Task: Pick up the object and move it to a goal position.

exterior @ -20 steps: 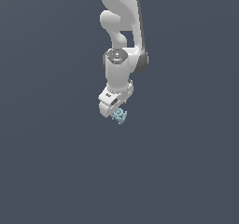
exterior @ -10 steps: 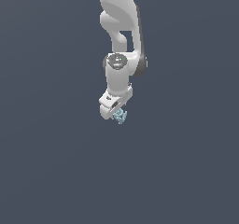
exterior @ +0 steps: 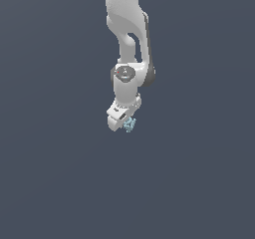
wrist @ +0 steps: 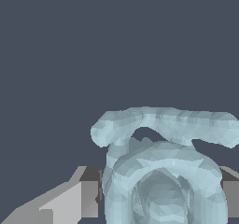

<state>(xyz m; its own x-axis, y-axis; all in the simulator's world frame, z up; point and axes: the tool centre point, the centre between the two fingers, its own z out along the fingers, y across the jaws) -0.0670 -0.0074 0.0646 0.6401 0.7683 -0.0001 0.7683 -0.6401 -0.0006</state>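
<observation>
The arm (exterior: pixel 130 44) hangs straight down, wrist tilted slightly toward the exterior view's left. Its gripper (exterior: pixel 125 125) is open around the object (exterior: pixel 130 125) (pale blue, knobby), which sits between the fingers (wrist: pixel 70 199), against a plain dark backdrop (exterior: pixel 50 173).

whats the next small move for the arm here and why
Probably finish lowering over the object, then close the fingers on it before lifting. The pale blue object sits at the tip of the gripper, and in the wrist view it fills the space between the fingers, but it is not yet held. No goal marker shows, so the direction after the lift cannot be told.
</observation>
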